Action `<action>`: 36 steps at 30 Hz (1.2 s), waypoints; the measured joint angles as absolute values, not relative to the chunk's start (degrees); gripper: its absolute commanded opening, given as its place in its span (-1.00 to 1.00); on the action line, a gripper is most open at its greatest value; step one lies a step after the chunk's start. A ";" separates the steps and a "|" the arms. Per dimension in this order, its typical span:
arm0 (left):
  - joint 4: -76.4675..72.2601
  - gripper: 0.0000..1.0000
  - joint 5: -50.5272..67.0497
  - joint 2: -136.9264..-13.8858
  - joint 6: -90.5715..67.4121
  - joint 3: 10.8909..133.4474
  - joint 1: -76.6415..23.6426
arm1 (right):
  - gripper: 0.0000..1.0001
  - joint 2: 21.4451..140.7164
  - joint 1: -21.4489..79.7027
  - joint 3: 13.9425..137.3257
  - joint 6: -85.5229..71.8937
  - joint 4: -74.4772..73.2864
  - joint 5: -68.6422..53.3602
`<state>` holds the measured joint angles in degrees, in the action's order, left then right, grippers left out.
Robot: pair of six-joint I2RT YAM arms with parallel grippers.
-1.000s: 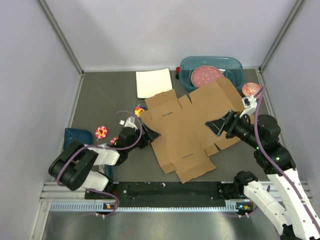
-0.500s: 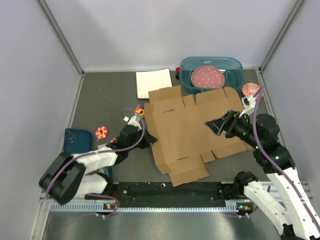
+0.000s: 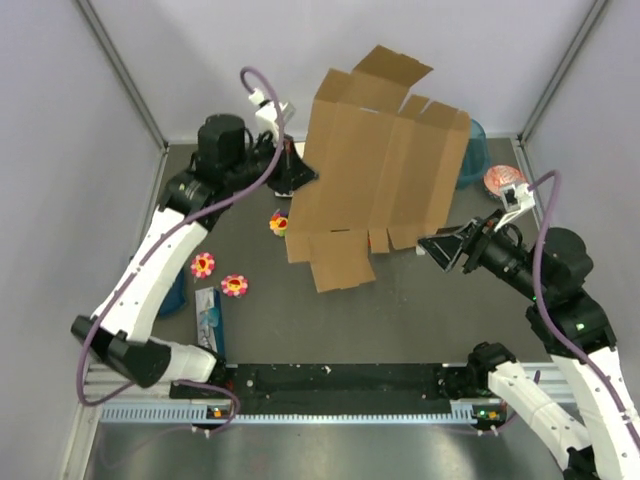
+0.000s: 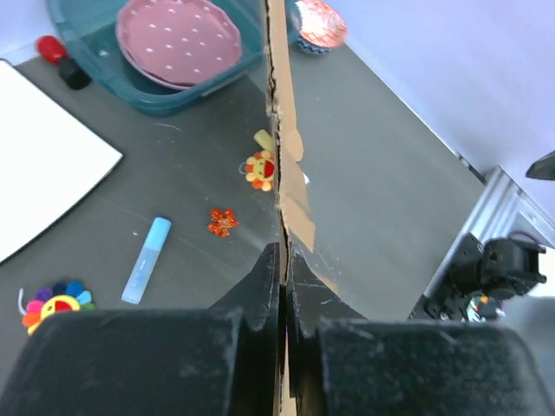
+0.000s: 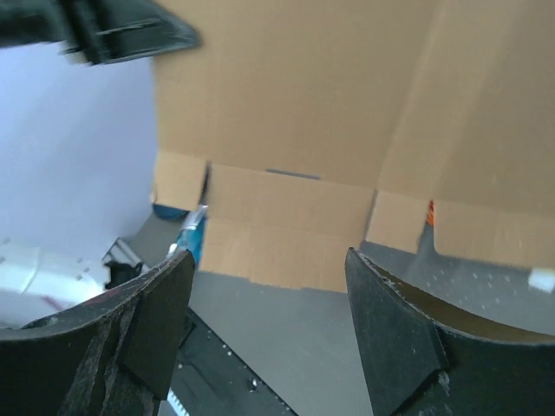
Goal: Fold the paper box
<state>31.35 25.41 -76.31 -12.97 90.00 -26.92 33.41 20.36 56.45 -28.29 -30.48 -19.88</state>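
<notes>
Closest to you, the metal rail (image 3: pixel 330 385) carrying the arm bases runs along the near edge of the dark grey table (image 3: pixel 420 310). Just beyond it on the left lies a blue-and-white tube (image 3: pixel 208 318); any print on it is too small to read. Three flower toys (image 3: pixel 203 265) are scattered past it on the bare surface.

Your right gripper (image 3: pixel 445 248) hovers at mid-table with its fingers well apart and nothing between them. It points at the lower right flaps of the paper box (image 3: pixel 380 170) without touching them.

The paper box is an unfolded brown sheet standing upright in the middle of the table, its flaps hanging at the bottom and one sticking up at the top. You cannot tell whether the lowest flap touches the table. Your left gripper (image 3: pixel 300 175) is raised high and clamped tight on the sheet's left edge; the left wrist view shows the cardboard edge-on between the closed fingers (image 4: pixel 264 286).

Farther back, a teal tub (image 4: pixel 130 82) holds a stack of pink plates (image 4: pixel 178 39) with white dots. A small reddish bowl (image 4: pixel 319 22) sits beside the tub, and a white sheet (image 4: pixel 43 165) lies flat to the other side.

Pale, plain walls (image 3: pixel 200 60) close in the back and both sides.
</notes>
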 measured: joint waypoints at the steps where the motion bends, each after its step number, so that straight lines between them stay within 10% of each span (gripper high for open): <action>1: 33.23 -1.00 27.14 -77.91 -11.79 92.42 -26.70 | 0.42 33.39 20.95 57.65 -27.86 -30.44 -20.73; 20: 33.36 -1.00 56.84 -57.63 -14.94 90.67 -27.99 | 0.45 29.82 27.24 66.74 -23.57 -28.34 -35.05; 36: 51.88 -0.95 29.12 -100.84 -3.84 96.86 -27.35 | 0.48 28.58 27.73 62.87 -22.94 -27.38 -37.65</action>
